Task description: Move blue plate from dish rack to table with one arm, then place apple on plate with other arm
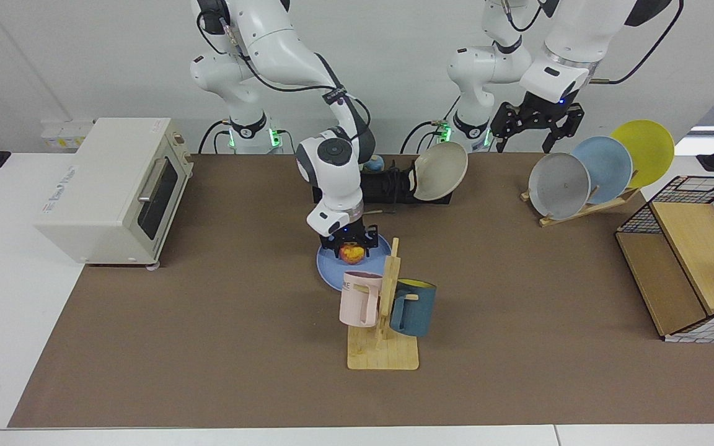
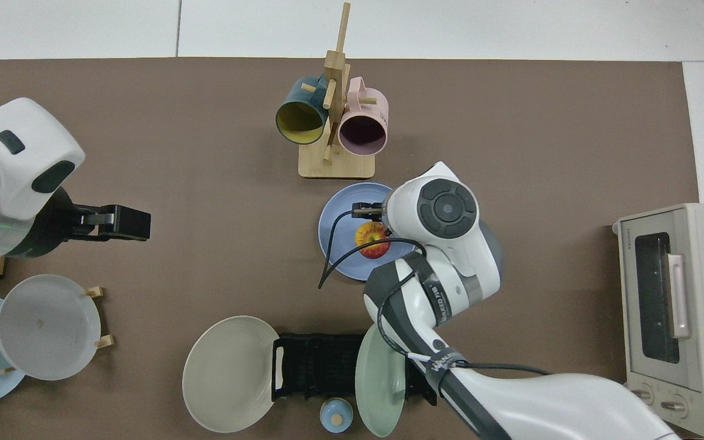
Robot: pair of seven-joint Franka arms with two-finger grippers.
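The blue plate [image 1: 332,267] [image 2: 337,220] lies flat on the brown table [image 1: 208,322], just behind the mug tree. The red-and-yellow apple [image 1: 352,253] [image 2: 371,234] sits on the plate's middle, released from the fingers of my right gripper [image 1: 351,246], which reaches down from above and is open. The black dish rack [image 1: 382,186] [image 2: 315,366] stands behind, holding a beige plate and a pale green plate. My left gripper [image 1: 527,139] [image 2: 126,221] hangs open and empty, high near the wooden plate stand.
A wooden mug tree [image 1: 385,310] with a pink and a teal mug stands right in front of the plate. A toaster oven [image 1: 115,189] sits at one end. A slanted stand [image 1: 580,207] holds grey, sky-blue and yellow plates beside a wire basket [image 1: 691,260].
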